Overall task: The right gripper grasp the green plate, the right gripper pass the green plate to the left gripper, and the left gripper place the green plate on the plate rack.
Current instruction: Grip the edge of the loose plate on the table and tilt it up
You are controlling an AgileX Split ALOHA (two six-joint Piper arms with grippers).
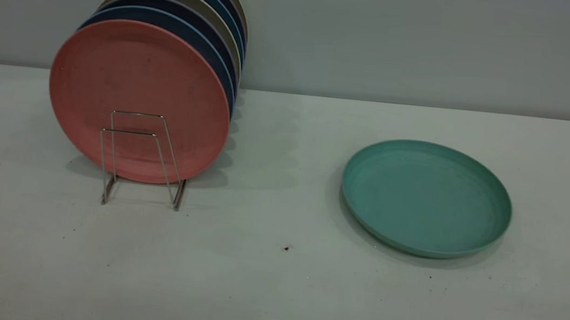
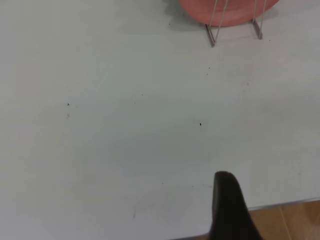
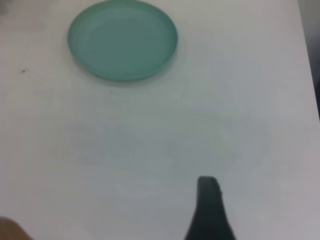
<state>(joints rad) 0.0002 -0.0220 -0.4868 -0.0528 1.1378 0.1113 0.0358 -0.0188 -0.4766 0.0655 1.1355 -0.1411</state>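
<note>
Exterior: no arms in shot. green plate (image 1: 426,198) lies flat on the table (image 1: 269,288), rim up, on the right arm's side and well apart from the plate rack (image 1: 141,158). That layout explains the handover: the plate sits in the right arm's reach, the rack in the left's. The rack holds a row of plates on edge, salmon-pink plate (image 1: 139,101) at the front, dark blue and olive-tan ones behind. Two wire loops stand bare in front of the pink plate, so my read is the free slot is there, at the near end.

Left wrist: only one dark finger of the left gripper (image 2: 231,210) shows, high over bare table near the table's edge. The rack's feet and the pink plate's lower rim are in sight, far off. The second finger is out of frame, so jaw opening can't be told; nothing visibly held. Looks parked, waiting its turn.

Right wrist: same story. One dark finger of the right gripper (image 3: 209,210) over bare table, plate well ahead and untouched. Can't tell how wide the jaws stand; nothing in them as far as this view shows.

Judgement: task not started. Since the plate lies flat, the rim is probably the only graspable part for the right gripper.
</note>
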